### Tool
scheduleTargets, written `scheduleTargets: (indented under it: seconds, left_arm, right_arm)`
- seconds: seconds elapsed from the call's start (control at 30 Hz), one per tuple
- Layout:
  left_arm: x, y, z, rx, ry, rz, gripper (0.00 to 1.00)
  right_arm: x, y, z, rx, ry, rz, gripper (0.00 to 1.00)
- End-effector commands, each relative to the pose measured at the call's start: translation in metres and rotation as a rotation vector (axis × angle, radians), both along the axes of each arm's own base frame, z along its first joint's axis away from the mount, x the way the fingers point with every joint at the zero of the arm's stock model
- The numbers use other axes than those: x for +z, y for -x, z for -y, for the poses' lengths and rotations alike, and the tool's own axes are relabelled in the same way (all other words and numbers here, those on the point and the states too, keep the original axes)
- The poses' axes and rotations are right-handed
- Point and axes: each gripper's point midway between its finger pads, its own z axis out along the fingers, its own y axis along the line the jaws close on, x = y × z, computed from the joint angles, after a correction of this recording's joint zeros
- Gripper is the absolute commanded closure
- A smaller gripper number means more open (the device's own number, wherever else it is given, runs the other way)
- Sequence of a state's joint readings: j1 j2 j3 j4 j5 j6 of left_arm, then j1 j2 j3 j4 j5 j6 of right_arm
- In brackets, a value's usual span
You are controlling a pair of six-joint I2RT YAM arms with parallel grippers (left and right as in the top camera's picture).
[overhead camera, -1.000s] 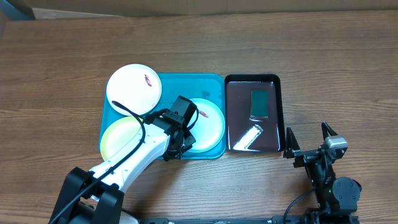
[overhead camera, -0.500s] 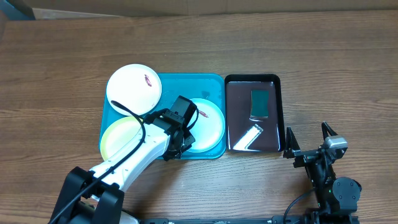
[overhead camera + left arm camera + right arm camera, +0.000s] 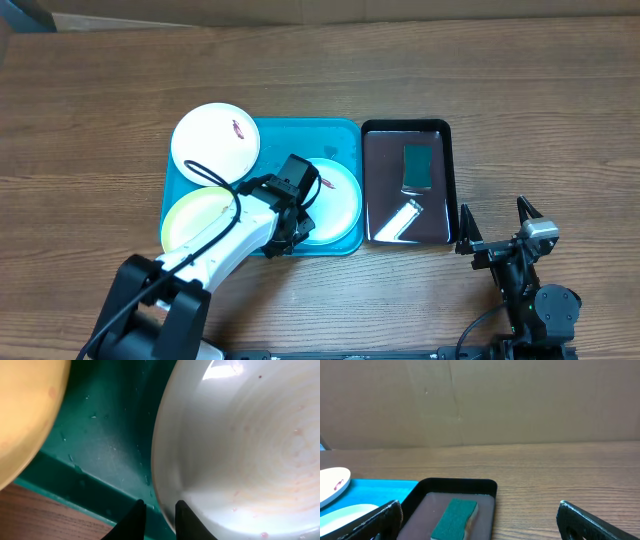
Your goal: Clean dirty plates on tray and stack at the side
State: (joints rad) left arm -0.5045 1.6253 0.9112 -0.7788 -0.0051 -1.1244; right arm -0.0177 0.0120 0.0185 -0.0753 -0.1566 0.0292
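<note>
The turquoise tray [image 3: 300, 140] holds a pale mint plate [image 3: 338, 198] on its right side and a pale yellow plate [image 3: 192, 222] at its lower left. A white plate [image 3: 215, 142] with a red smear overlaps the tray's top left corner. My left gripper [image 3: 297, 218] sits low over the mint plate's left rim. In the left wrist view, the mint plate [image 3: 240, 445] has faint reddish specks, and the left gripper [image 3: 160, 521] is slightly open around its rim, one finger inside and one outside over the tray floor [image 3: 110, 445]. My right gripper [image 3: 495, 212] hovers wide open to the right of the trays, holding nothing.
A narrow glossy black tray [image 3: 455, 180] stands right of the turquoise one, with a green sponge [image 3: 417, 167] and a white streak [image 3: 400, 218] in it. The right wrist view shows the sponge [image 3: 455, 517] between the spread fingers and a cardboard wall behind.
The left gripper stays on the mint plate's rim; only the lower part of the left arm has shifted slightly. The right arm has not moved.
</note>
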Motion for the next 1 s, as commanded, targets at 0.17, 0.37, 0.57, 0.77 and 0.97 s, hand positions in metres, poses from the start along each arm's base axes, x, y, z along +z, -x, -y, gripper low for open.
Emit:
scheduleTargets:
  seconds: [0.17, 0.37, 0.57, 0.77, 0.97]
  left_arm:
    - [-0.01, 0.0, -0.002, 0.008, -0.026, -0.006, 0.87]
    - [0.004, -0.02, -0.007, -0.051, -0.034, 0.056, 0.96]
    - [0.018, -0.049, -0.038, -0.136, -0.135, 0.136, 0.96]
    - [0.019, -0.06, -0.054, -0.174, -0.149, 0.153, 0.95]
    - [0.021, -0.07, -0.053, -0.189, -0.144, 0.191, 0.94]
  right_arm:
    - [-0.002, 0.0, 0.0, -0.001, 0.004, 0.004, 0.0]
    - [-0.002, 0.0, 0.0, -0.001, 0.004, 0.004, 0.0]
    - [-0.002, 0.0, 0.0, -0.001, 0.004, 0.004, 0.0]
    - [-0.002, 0.0, 0.0, -0.001, 0.004, 0.004, 0.0]
    - [-0.002, 0.0, 0.0, -0.001, 0.004, 0.004, 0.0]
